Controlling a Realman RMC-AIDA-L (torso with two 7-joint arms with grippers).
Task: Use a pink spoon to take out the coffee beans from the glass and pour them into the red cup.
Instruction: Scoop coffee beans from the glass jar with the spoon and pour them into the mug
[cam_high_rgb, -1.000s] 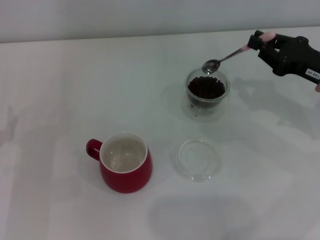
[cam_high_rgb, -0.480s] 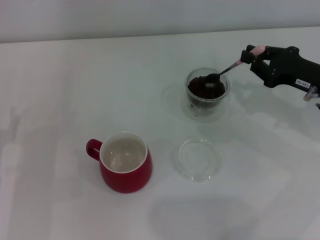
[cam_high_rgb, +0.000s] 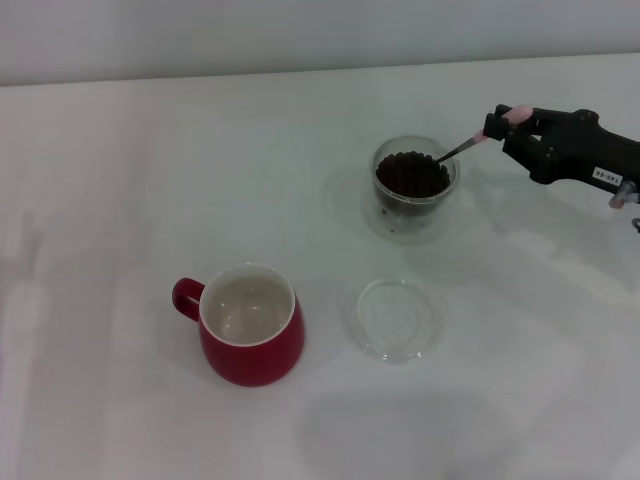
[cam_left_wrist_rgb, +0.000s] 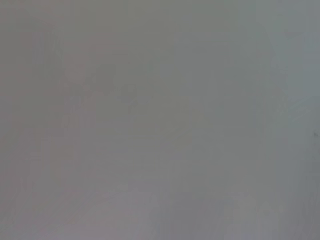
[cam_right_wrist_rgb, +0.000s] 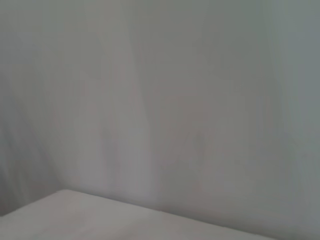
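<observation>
In the head view the glass (cam_high_rgb: 414, 185) stands at the back right of the table, filled with dark coffee beans (cam_high_rgb: 411, 174). My right gripper (cam_high_rgb: 512, 127) is just right of the glass, shut on the pale pink handle of the pink spoon (cam_high_rgb: 476, 140). The spoon slants down into the glass and its bowl is buried in the beans. The red cup (cam_high_rgb: 251, 324), white inside, stands at the front left with its handle to the left. The left gripper is out of view.
A flat clear glass dish (cam_high_rgb: 395, 318) lies on the white table (cam_high_rgb: 120, 180) to the right of the red cup, in front of the glass. The left wrist view shows only plain grey surface; the right one also shows the edge and corner of a white surface.
My right gripper has come down and tipped the spoon from above the glass rim into the beans; the spoon's bowl has sunk out of sight.
</observation>
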